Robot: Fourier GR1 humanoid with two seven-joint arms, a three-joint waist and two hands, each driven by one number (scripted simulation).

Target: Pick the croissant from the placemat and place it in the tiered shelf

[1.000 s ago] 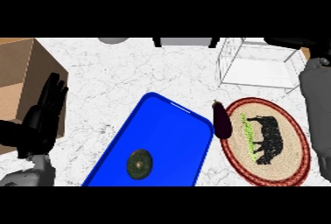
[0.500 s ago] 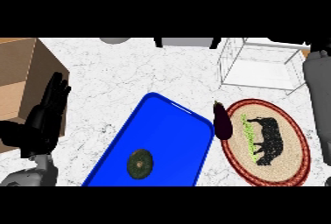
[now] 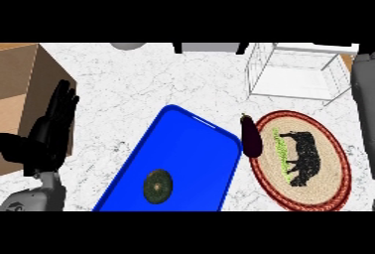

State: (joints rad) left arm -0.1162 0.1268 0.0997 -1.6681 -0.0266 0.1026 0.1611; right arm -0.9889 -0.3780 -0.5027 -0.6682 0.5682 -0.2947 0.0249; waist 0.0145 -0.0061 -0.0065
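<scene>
No croissant shows on the placemat (image 3: 327,194); the only loose thing there is a dark purple eggplant (image 3: 251,136), lying lengthwise across the mat's left rim, stem end pointing away from the robot, its far side just beside the blue tray (image 3: 192,149). I judge it fairly light and stiff, with a smooth skin that may slip. The best hold looks to be across its thick middle, fingers on one flank and thumb on the other, rather than at the tapering stem.

The marble counter (image 3: 132,94) carries everything. The blue tray is the largest thing on it, lying aslant in the middle and close enough to the eggplant to crowd fingers coming in from the left. A brown box (image 3: 22,84) stands at the left edge. The round placemat bears a black animal figure (image 3: 304,158). The wire tiered shelf (image 3: 293,74) stands beyond the mat, only a short gap from the eggplant, with nothing between them. The left hand (image 3: 51,131) rests near the box, fingers straight and upright, holding nothing. A grey right forearm (image 3: 364,109) runs along the right edge; what the right hand is doing I cannot tell, as the edge seems to cut it off. A small dark round thing (image 3: 157,186), perhaps a fruit, sits on the tray.
</scene>
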